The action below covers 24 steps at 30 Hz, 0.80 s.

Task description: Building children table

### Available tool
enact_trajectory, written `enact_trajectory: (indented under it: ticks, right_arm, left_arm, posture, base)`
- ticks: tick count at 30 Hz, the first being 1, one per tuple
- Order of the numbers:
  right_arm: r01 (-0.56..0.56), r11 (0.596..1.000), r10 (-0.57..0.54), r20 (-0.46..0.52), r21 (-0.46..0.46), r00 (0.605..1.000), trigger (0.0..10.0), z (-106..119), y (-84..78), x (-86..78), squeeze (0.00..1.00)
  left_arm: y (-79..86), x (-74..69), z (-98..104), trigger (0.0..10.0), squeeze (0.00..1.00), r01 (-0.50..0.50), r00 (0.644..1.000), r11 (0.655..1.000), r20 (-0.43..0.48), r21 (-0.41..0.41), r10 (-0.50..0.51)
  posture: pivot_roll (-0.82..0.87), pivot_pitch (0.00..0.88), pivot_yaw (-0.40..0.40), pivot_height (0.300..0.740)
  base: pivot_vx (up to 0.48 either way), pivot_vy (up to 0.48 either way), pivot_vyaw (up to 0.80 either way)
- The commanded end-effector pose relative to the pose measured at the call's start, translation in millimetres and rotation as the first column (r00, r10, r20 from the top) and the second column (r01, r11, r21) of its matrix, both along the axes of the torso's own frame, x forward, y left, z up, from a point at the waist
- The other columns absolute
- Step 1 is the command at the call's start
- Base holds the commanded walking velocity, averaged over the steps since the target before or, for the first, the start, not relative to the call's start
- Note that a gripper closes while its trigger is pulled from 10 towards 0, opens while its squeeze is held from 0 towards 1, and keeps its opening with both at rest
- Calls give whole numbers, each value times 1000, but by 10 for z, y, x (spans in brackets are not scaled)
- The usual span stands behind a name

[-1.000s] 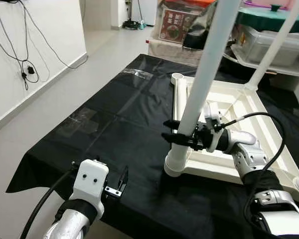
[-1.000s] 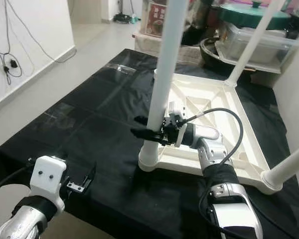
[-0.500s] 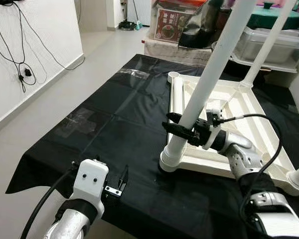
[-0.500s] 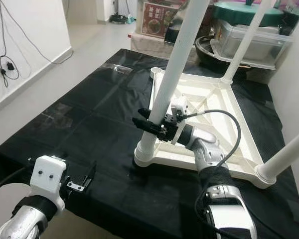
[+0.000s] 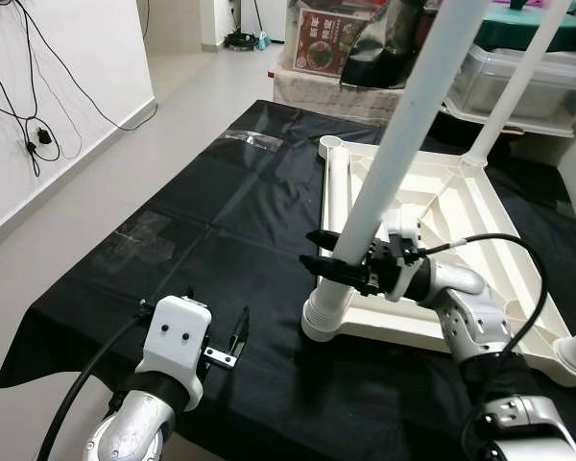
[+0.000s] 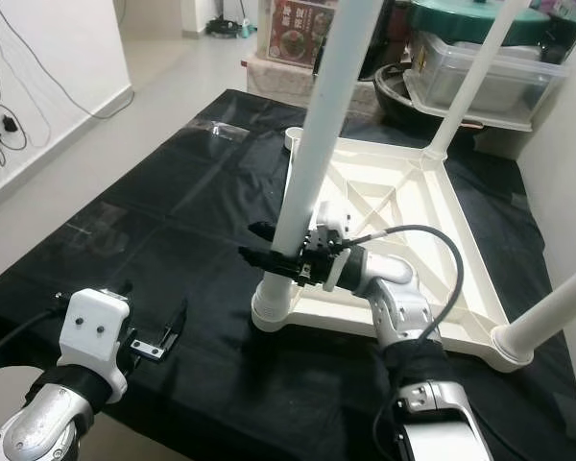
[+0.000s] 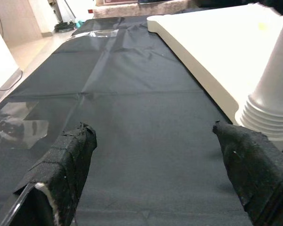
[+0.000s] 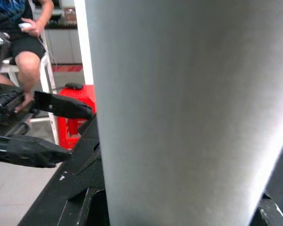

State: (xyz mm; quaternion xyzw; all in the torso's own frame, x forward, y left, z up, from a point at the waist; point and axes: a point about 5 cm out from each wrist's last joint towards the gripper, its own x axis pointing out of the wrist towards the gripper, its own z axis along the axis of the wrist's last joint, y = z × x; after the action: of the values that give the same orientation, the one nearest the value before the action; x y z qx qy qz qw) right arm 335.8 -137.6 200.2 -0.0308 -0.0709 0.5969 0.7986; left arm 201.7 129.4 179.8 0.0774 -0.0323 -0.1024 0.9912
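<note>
Holding the near leg point(image 5: 394, 154) with my right gripper point(image 5: 328, 267), I have its black fingers closed around the white tube low down, just above the ribbed collar point(image 5: 324, 317) where the leg meets the corner of the table top point(image 5: 461, 206). The table top lies upside down on the black cloth point(image 5: 202, 230) spread over a raised work surface, with a second leg point(image 5: 514, 86) standing at the far corner and a third point(image 6: 547, 312) at the near right corner; the far left socket point(image 5: 341, 147) has no leg in it. The leg I hold stands about upright. My left gripper point(image 5: 226, 348) hangs low over the near edge of the cloth with its fingers spread and nothing between them, well apart from the table. My worry is the fit: if the leg is not seated fully in its socket, pushing or twisting could jam it crooked or pop it out. The smooth round tube could also turn inside my fingers rather than with them. Nothing pins the table top, so it may slide on the cloth, and the cable point(image 5: 499, 252) looping off my right wrist sits near the frame and could snag.
</note>
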Motion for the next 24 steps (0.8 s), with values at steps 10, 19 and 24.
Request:
enact_trajectory:
  ticks: [10,19,24]
  right_arm:
    - [75,995,-87,-171,-72,982,10000,-371,142,15,0]
    - [137,990,-142,-180,-39,973,10000,-373,181,18,0]
    - [172,985,-173,-179,-21,969,10000,-335,214,52,0]
  left_arm:
    - [-18,-29,-93,10000,0,15,999,1000,-43,11,-15]
    - [-286,-273,-309,10000,0,286,940,958,-191,-9,-282]
    - [-285,-332,-316,10000,0,313,929,949,-199,-32,-313]
  posture:
    - [251,146,-104,740]
    - [246,154,-105,740]
    - [249,155,-108,740]
  base:
    - [0,0,0]
    - [0,0,0]
    - [0,0,0]
